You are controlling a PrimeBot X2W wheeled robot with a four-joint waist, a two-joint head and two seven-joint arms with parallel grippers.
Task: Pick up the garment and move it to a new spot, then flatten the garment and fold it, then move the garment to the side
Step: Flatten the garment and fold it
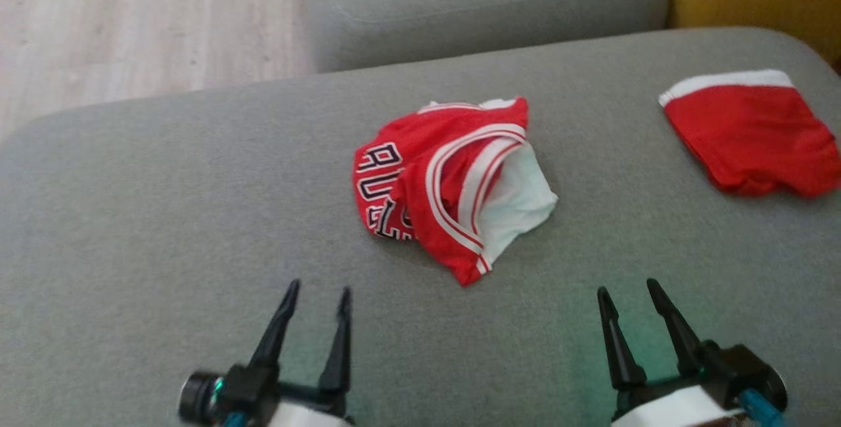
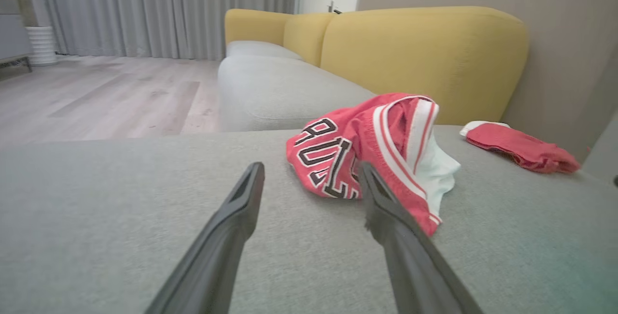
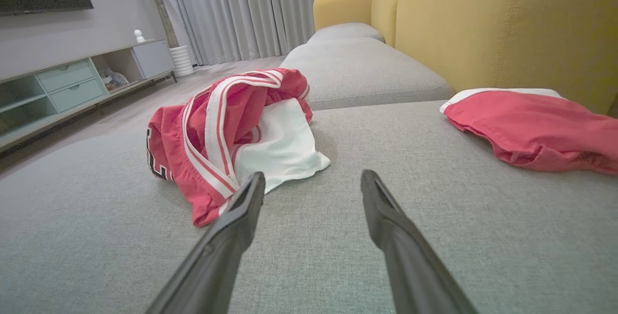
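The garment [image 1: 453, 184] is a crumpled red jersey with white stripes, black lettering and a white lining, lying bunched in the middle of the grey sofa seat [image 1: 164, 217]. It also shows in the left wrist view as a heap [image 2: 367, 149] ahead and to the right, and in the right wrist view [image 3: 231, 130] ahead and to the left. My left gripper [image 1: 317, 292] hovers open near the front edge, left of the garment. Lower right of the garment, my right gripper [image 1: 631, 289] is open as well. Neither touches the fabric.
A second red garment with a white band [image 1: 749, 134] lies flat at the seat's far right. Yellow back cushions [image 2: 425, 58] rise behind the seat. Another grey cushion [image 1: 479, 6] adjoins at the back, and wooden floor [image 1: 131, 26] lies to the far left.
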